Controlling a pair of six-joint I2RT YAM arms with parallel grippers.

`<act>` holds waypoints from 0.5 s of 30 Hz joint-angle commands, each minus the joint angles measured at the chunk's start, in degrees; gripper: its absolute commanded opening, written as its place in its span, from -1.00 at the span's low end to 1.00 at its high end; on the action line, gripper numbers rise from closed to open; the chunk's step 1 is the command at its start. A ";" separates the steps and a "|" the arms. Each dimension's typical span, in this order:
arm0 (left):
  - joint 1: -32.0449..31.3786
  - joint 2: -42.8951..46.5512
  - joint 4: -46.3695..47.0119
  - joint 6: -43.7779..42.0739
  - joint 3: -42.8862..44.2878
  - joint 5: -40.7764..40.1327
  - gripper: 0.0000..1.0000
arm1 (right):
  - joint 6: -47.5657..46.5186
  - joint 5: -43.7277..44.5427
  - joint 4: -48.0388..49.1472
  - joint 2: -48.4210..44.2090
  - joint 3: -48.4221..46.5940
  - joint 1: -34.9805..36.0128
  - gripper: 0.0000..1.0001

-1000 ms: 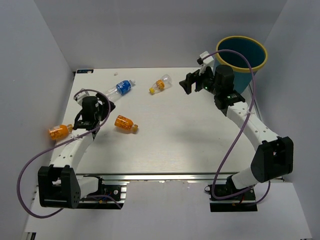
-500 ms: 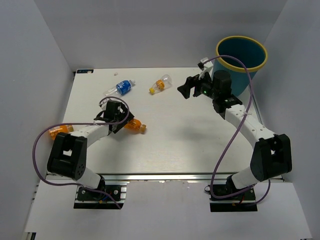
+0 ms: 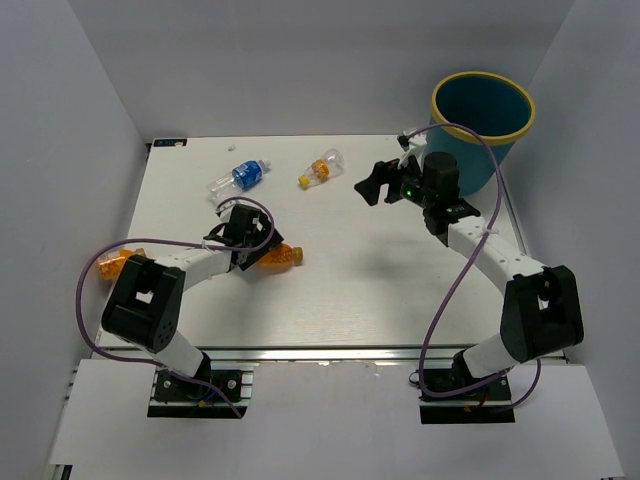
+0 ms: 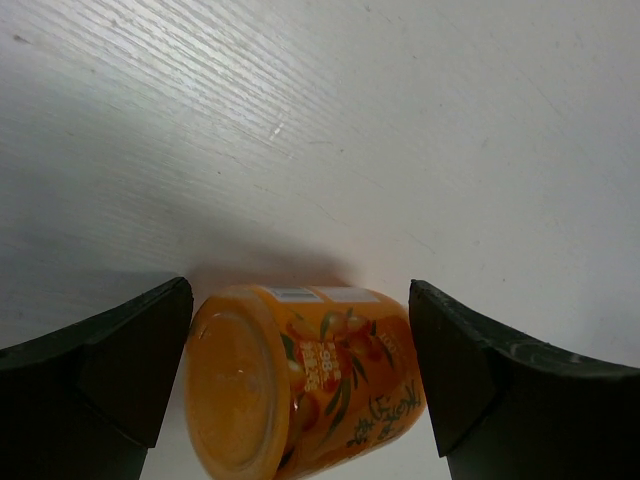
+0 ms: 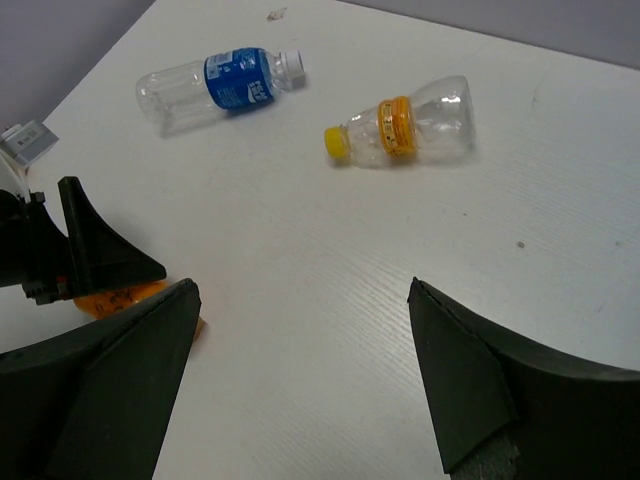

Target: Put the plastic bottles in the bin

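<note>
An orange bottle point(image 3: 280, 256) lies on its side on the white table point(image 3: 380, 290). My left gripper point(image 3: 240, 234) is open, low over the table. In the left wrist view the orange bottle point(image 4: 310, 380) lies between the open fingers point(image 4: 110, 360), base end towards the camera. A second orange bottle point(image 3: 115, 265) lies at the table's left edge. A clear bottle with a blue label point(image 3: 240, 176) and a clear bottle with a yellow cap point(image 3: 322, 170) lie at the back. My right gripper point(image 3: 374, 185) is open and empty, left of the teal bin point(image 3: 483, 115).
The right wrist view shows the blue-label bottle point(image 5: 220, 82), the yellow-capped bottle point(image 5: 405, 128) and the left arm's gripper point(image 5: 80, 250). Grey walls close in the table on three sides. The bin stands off the table's back right corner.
My left arm has swung in to the right, bringing its open jaws round the orange bottle, which slid a little to the right. The right gripper came down slightly.
</note>
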State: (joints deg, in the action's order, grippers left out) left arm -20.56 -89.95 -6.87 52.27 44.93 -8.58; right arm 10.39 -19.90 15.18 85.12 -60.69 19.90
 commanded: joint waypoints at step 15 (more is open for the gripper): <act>-2.21 0.39 -3.50 2.75 -0.36 0.67 0.96 | 1.29 5.31 0.82 -5.40 6.28 1.11 0.79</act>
State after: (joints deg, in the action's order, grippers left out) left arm -22.13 -90.74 -7.22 53.30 45.28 -8.38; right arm 10.83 -16.40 14.35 81.32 -55.09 20.67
